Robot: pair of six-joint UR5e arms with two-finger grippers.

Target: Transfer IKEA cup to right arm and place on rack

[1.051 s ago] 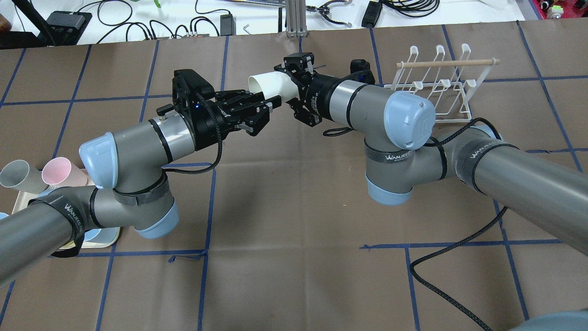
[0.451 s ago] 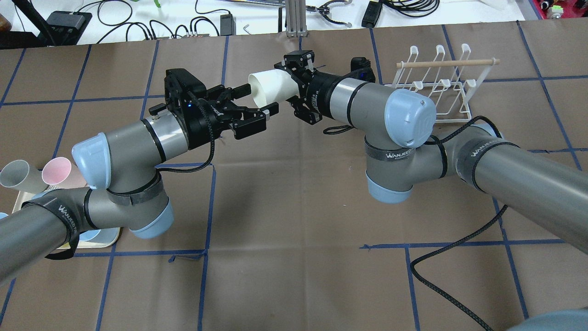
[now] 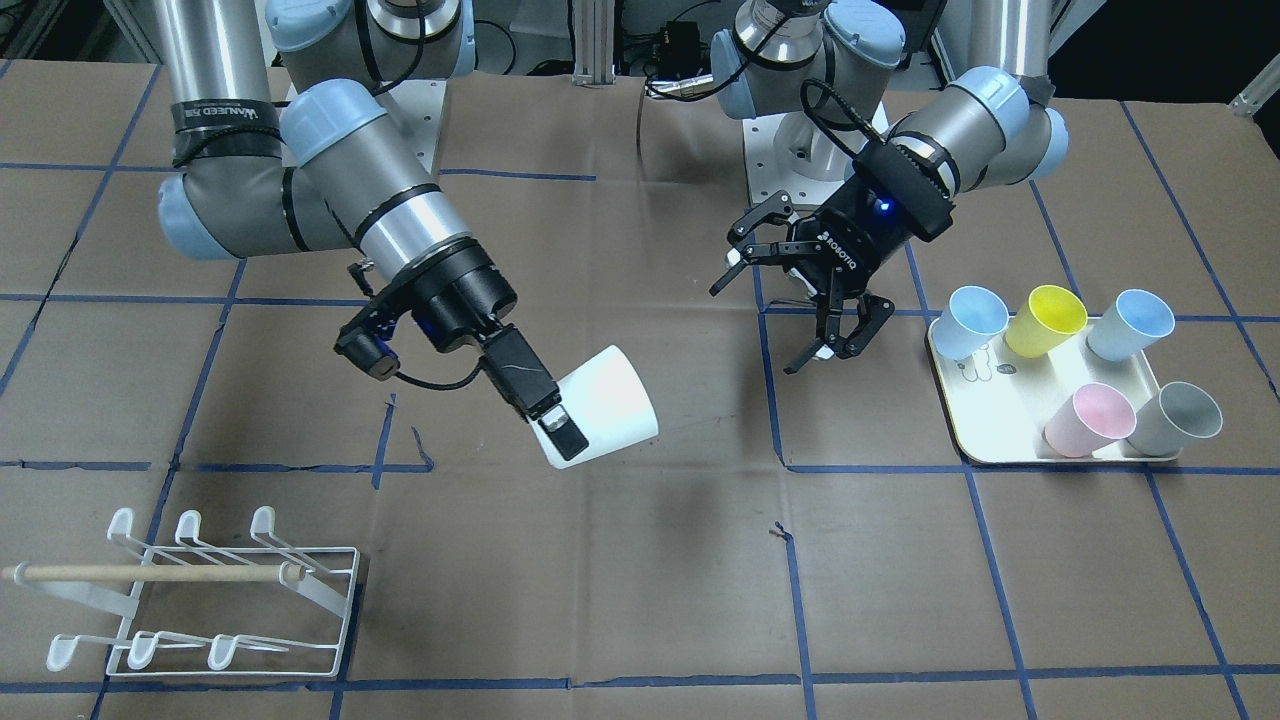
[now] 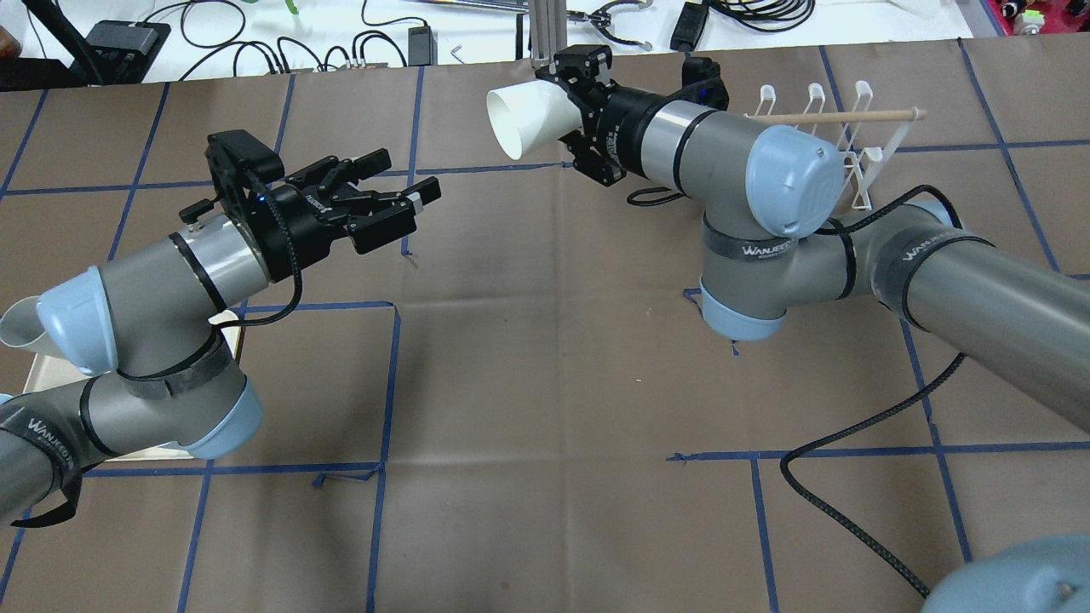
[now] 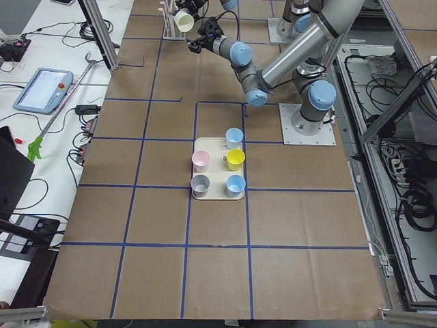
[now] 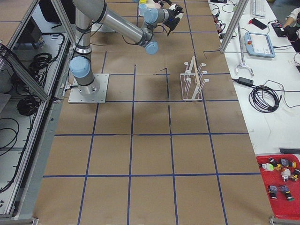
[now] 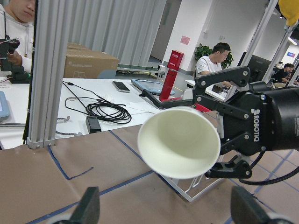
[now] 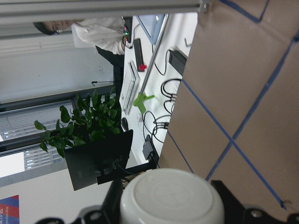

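Item: white IKEA cup (image 3: 605, 410), one piece.
Location of cup: off the table, in the right gripper (image 3: 565, 430), over the middle of the brown table (image 3: 620, 610); well apart from the rack (image 3: 230, 600).
Attitude of cup: tilted on its side, open mouth turned towards the left gripper (image 3: 755, 325), base towards the right arm (image 4: 664, 140).
Right gripper: jaws closed on the cup's base end, one finger lying along the outer wall.
Left gripper: jaws spread wide, nothing between them; well apart from the cup.
Rack: white wire with a wooden dowel, standing bare at the table's far right from the robot.
Tray (image 3: 960, 440): beside the left arm (image 4: 170, 281); holds two blue cups, one yellow, one pink, one grey.
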